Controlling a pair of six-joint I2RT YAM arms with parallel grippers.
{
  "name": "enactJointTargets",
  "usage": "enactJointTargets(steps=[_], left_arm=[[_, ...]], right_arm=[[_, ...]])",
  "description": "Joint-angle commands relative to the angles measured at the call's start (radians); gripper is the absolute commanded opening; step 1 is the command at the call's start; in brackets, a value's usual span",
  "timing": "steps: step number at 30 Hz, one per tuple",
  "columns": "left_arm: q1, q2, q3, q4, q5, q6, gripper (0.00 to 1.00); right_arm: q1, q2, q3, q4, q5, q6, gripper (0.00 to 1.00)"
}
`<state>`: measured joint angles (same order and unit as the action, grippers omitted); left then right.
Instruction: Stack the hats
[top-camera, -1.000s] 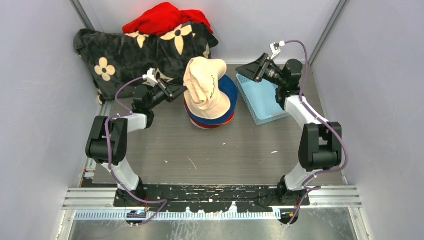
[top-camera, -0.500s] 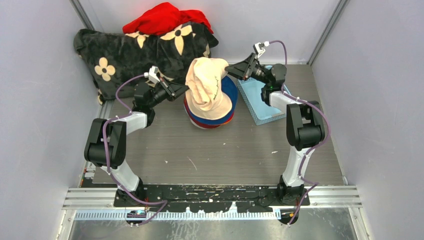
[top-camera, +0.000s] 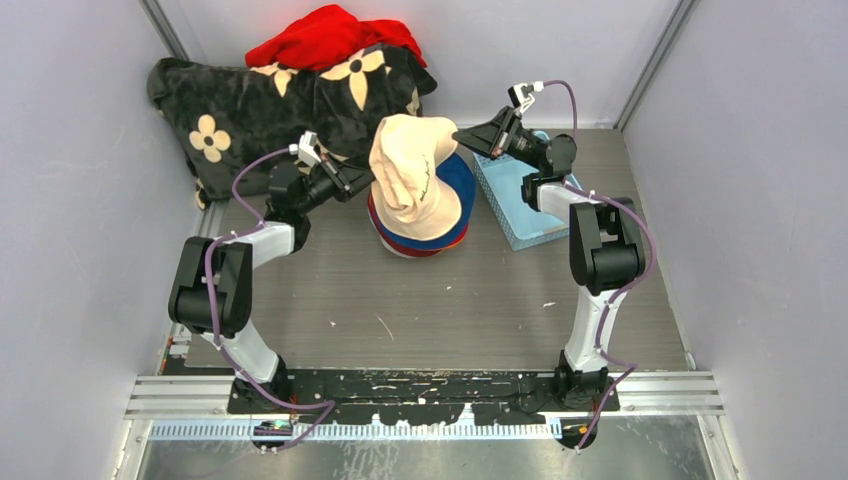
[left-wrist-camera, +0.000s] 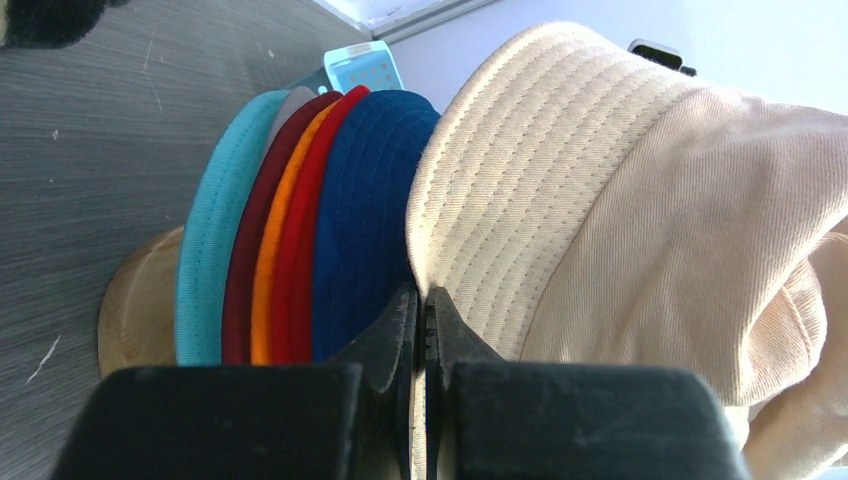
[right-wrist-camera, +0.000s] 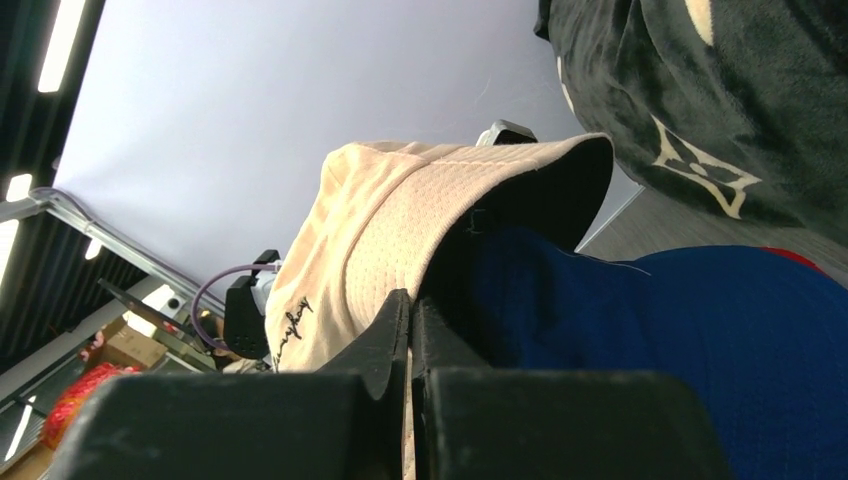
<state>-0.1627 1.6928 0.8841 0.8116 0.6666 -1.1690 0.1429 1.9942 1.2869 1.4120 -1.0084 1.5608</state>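
Note:
A cream hat (top-camera: 412, 175) hangs tilted over a stack of hats (top-camera: 455, 215) in the middle of the table. My left gripper (top-camera: 368, 183) is shut on its left brim. The left wrist view shows the jaws (left-wrist-camera: 421, 295) pinching the cream brim (left-wrist-camera: 500, 200) beside the stacked royal blue (left-wrist-camera: 365, 220), red, orange, maroon and teal (left-wrist-camera: 205, 260) brims on a round wooden base (left-wrist-camera: 135, 310). My right gripper (top-camera: 458, 135) is shut on the far right brim. In the right wrist view it (right-wrist-camera: 411, 300) grips the cream hat (right-wrist-camera: 400, 220) above the blue hat (right-wrist-camera: 700, 330).
A black blanket with cream flower marks (top-camera: 270, 110) lies at the back left, with a bright red cloth heap (top-camera: 330, 35) on it. A light blue basket (top-camera: 515, 200) stands right of the stack, under my right forearm. Grey walls close in on both sides.
My right arm has swung left from over the basket to the cream hat and shut on its brim. The left gripper has kept its hold, and the hat has shifted slightly.

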Motion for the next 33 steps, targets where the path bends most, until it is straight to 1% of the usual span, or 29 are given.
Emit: enactJointTargets(steps=[1, 5, 9, 12, 18, 22, 26, 33], left_arm=[[0.005, -0.064, 0.055, -0.031, 0.004, 0.023, 0.0], [0.024, -0.115, 0.072, -0.113, 0.006, 0.032, 0.0], [0.031, -0.171, 0.113, -0.275, -0.002, 0.092, 0.0], [0.031, -0.192, 0.139, -0.345, -0.004, 0.107, 0.0], [0.031, -0.18, 0.175, -0.405, 0.004, 0.107, 0.0], [0.031, -0.165, 0.192, -0.414, 0.007, 0.096, 0.0], [0.03, -0.152, 0.199, -0.409, 0.007, 0.092, 0.0], [0.029, -0.127, 0.218, -0.402, 0.004, 0.089, 0.0]], right_arm=[[-0.011, -0.069, 0.032, 0.1, 0.011, 0.062, 0.01], [-0.043, -0.122, 0.02, 0.063, 0.019, 0.088, 0.01], [-0.065, -0.187, 0.006, -0.007, 0.008, 0.07, 0.01], [-0.073, -0.25, -0.005, -0.178, -0.003, -0.026, 0.01], [-0.085, -0.367, 0.003, -0.618, 0.014, -0.321, 0.01], [-0.104, -0.394, 0.01, -0.759, 0.036, -0.396, 0.01], [-0.133, -0.39, -0.011, -0.834, 0.044, -0.442, 0.01], [-0.201, -0.351, -0.053, -0.813, 0.031, -0.462, 0.01]])
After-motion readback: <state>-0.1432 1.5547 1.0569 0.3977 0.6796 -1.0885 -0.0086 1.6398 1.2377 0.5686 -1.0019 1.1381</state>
